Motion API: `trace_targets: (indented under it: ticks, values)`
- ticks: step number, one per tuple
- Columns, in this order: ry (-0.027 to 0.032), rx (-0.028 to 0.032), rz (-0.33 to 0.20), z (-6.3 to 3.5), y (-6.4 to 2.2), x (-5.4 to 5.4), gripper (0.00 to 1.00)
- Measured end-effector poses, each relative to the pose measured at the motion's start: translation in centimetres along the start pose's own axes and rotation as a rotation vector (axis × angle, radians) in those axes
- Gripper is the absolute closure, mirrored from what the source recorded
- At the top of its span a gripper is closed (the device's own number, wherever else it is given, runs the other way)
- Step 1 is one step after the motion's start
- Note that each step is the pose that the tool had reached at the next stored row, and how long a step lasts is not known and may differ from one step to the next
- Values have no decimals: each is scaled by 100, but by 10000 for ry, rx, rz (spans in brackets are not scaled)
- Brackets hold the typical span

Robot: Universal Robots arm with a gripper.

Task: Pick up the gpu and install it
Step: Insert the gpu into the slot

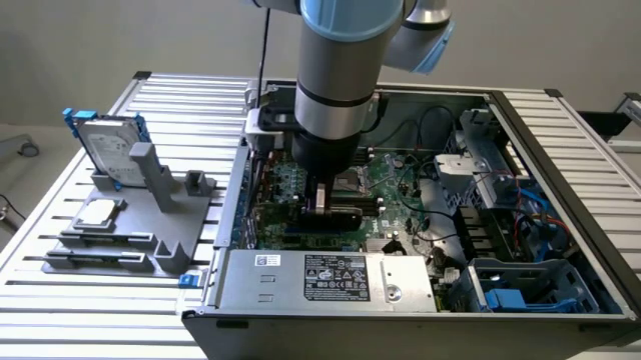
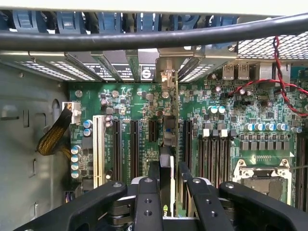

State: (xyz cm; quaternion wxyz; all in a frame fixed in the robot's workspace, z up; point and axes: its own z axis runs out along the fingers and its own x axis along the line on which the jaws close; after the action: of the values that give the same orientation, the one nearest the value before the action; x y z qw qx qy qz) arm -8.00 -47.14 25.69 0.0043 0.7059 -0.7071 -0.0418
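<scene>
The gpu [image 1: 335,222] stands on edge inside the open computer case, low over the green motherboard [image 1: 395,187], and my gripper [image 1: 323,208] is shut on it from above. In the wrist view the gpu [image 2: 167,144] runs edge-on between my two black fingers [image 2: 148,192], with its silver end bracket [image 2: 166,77] at the case's rear slot openings. My gripper [image 2: 168,168] holds the card over the row of black expansion slots [image 2: 130,144], in line with one of them. Whether the card's lower edge touches the slot is hidden.
A silver power supply [image 1: 331,277] lies at the case's near edge. Cables and a blue drive cage [image 1: 521,289] fill the exterior view's right. On the exterior view's left, a grey fixture [image 1: 130,225] carries a hard drive with blue frame [image 1: 105,146] and a small silver chip [image 1: 98,213].
</scene>
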Motion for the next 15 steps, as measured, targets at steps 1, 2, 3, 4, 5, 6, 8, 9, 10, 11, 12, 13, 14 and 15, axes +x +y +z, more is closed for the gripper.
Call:
trace_targets:
  ticks: [1, 2, 3, 4, 5, 6, 8, 9, 10, 11, 12, 13, 14, 15]
  values:
    - [0, 0, 0, 2, 1, 0, 73]
    - [0, 0, 0, 5, 2, 0, 73]
    - [-1, 1, 0, 8, 3, 0, 73]
    - [-2, 1, 0, 13, 3, 1, 73]
    - [0, 1, 0, 16, 3, 1, 73]
    - [3, -1, 0, 17, 4, 1, 73]
    - [4, -1, 0, 20, 4, 2, 73]
    - [2, -1, 0, 21, 4, 2, 73]
    - [0, -1, 0, 22, 4, 1, 73]
    - [-4, -2, 1, 23, 4, 1, 72]
    - [-4, -1, 0, 23, 4, 1, 72]
    - [-3, -1, 1, 19, 4, 1, 66]
    - [0, -2, 1, 8, 5, 0, 66]
    - [-1, -1, 1, -5, 6, 0, 60]
